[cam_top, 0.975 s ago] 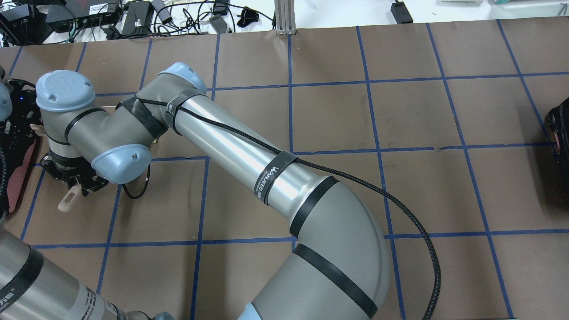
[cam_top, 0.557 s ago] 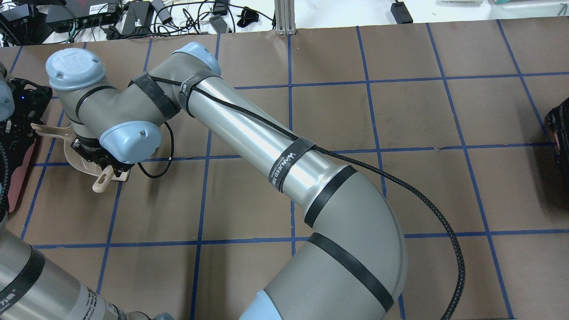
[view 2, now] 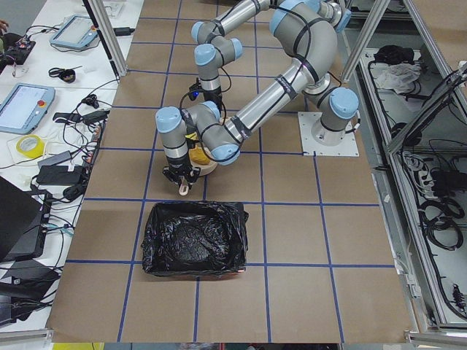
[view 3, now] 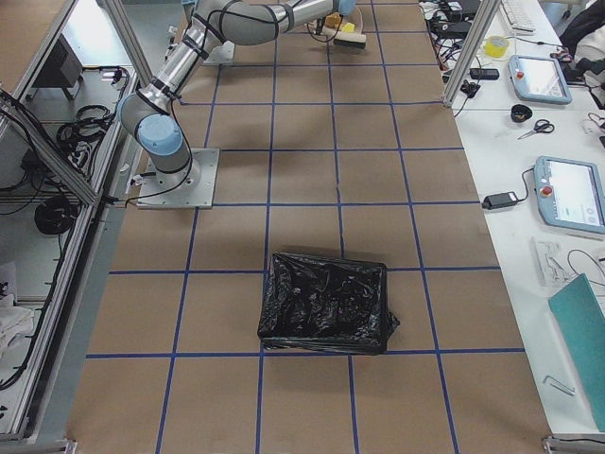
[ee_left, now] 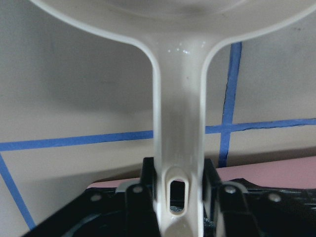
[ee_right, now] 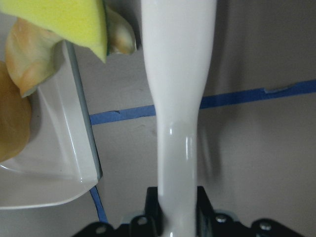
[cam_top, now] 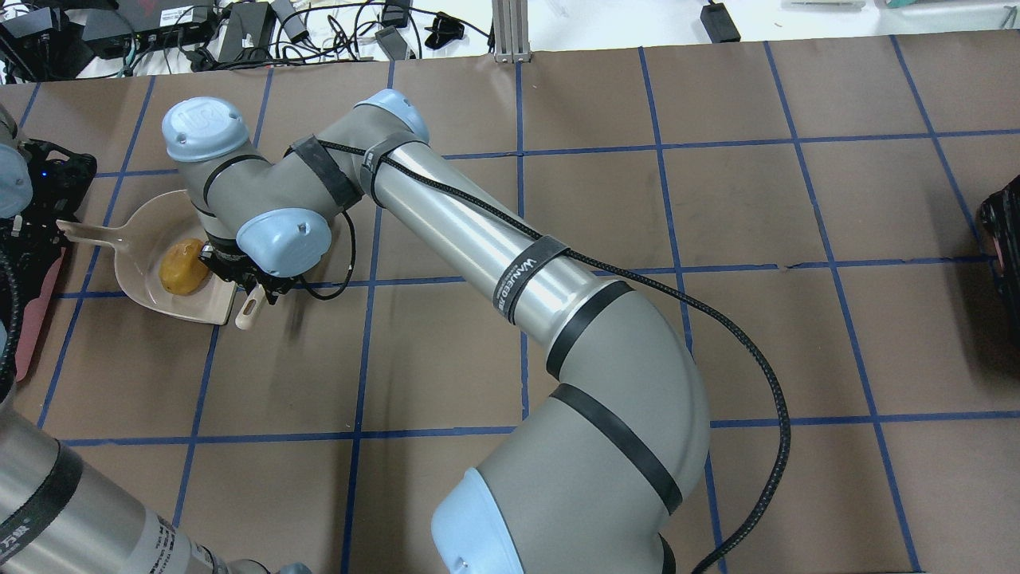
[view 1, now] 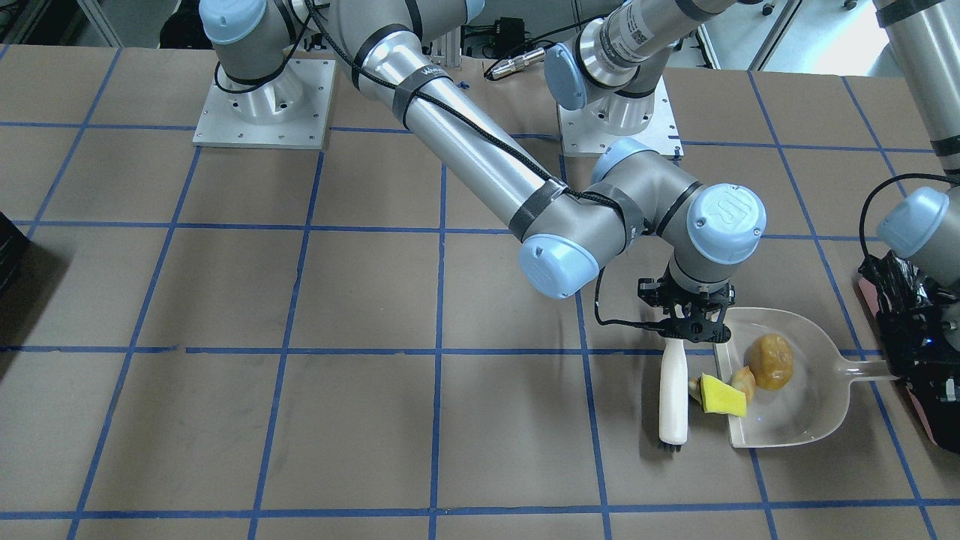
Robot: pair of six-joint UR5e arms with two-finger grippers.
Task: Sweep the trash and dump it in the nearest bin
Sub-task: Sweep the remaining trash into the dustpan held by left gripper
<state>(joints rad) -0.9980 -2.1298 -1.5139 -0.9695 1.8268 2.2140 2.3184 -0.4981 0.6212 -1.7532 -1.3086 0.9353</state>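
Since a second ago the right gripper (view 1: pixel 686 328) has swung the brush (view 1: pixel 673 390), clamped by its handle, away from the bin side to the open lip of the dustpan (view 1: pixel 795 424). Just beside the brush, a yellow wedge (view 1: pixel 724 396) and a tan pastry bit (view 1: pixel 744 379) sit on that lip, and a brown lump (view 1: pixel 771 360) lies deeper inside. Beyond them, the left gripper (ee_left: pixel 178 174) pinches the dustpan's handle near the black-lined bin (view 2: pixel 193 239).

dustpan (view 1: pixel 802 412) white | brush (view 1: pixel 673 397) white | wedge (view 1: pixel 724 397) yellow | nut piece (view 1: pixel 771 361) brown | table (view 1: pixel 300 285) brown, blue grid
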